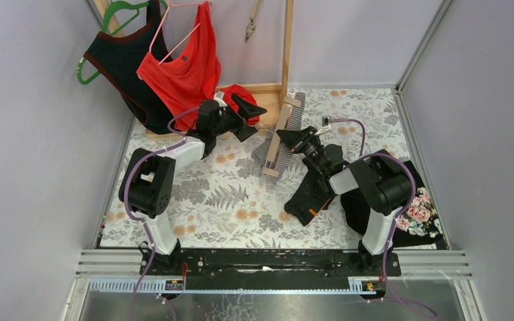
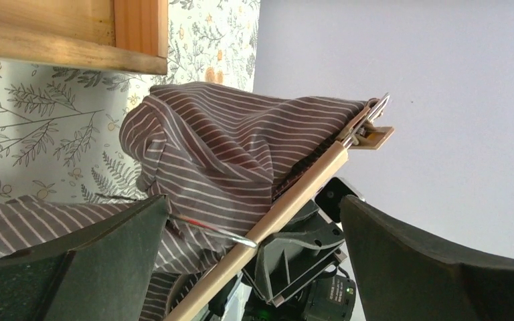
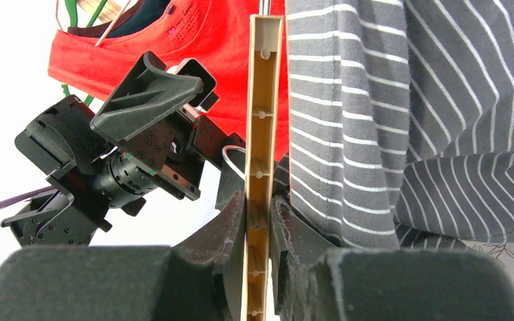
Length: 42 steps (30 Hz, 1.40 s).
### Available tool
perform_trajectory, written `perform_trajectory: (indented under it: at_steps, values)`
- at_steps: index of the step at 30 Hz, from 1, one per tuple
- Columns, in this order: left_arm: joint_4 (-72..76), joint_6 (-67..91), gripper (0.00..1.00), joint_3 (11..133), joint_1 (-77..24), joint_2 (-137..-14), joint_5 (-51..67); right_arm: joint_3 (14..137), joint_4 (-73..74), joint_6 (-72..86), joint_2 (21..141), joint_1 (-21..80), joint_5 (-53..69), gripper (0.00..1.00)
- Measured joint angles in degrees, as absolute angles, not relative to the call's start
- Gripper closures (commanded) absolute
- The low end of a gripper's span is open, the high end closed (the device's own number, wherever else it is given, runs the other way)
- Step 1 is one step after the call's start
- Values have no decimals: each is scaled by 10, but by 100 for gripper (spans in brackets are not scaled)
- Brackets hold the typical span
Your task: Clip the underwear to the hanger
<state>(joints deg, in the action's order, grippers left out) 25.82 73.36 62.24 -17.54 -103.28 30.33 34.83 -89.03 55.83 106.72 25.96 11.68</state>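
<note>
Hanger pinched narrow in my right tool, striped underwear draped over it, toward 12 o'clock of table. Left tool gapes empty at hanger's 9 o'clock. Risk: bar tilts, cloth slides off unclipped.

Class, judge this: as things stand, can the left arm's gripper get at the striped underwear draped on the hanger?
Probably yes. The left gripper is open and faces the striped underwear, with only the hanger's hook between them. The right gripper is shut on the hanger, holding it up.
</note>
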Motion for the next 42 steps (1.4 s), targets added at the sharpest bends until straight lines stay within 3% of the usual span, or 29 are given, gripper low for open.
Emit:
perform_trajectory:
  at_steps: [7, 11, 17, 21, 23, 34, 38, 42]
  values:
    - [261, 737, 3, 634, -176, -1040, 298, 346, -891, 558, 1066, 267, 117, 88]
    - [265, 741, 29, 640, -176, -1043, 295, 342, -891, 558, 1066, 270, 117, 88]
    - [282, 748, 32, 640, -176, -1043, 293, 340, -895, 558, 1066, 271, 117, 88]
    - [291, 748, 56, 638, -176, -1043, 292, 340, -896, 559, 1066, 271, 117, 88]
    - [298, 752, 63, 634, -175, -1043, 291, 340, -900, 559, 1066, 271, 117, 88]
    - [350, 763, 65, 594, -172, -1043, 290, 342, -907, 559, 1067, 273, 117, 88]
    - [352, 763, 80, 580, -170, -1034, 284, 348, -907, 559, 1069, 273, 118, 88]
    - [356, 764, 74, 570, -169, -1033, 281, 349, -907, 554, 1069, 274, 119, 88]
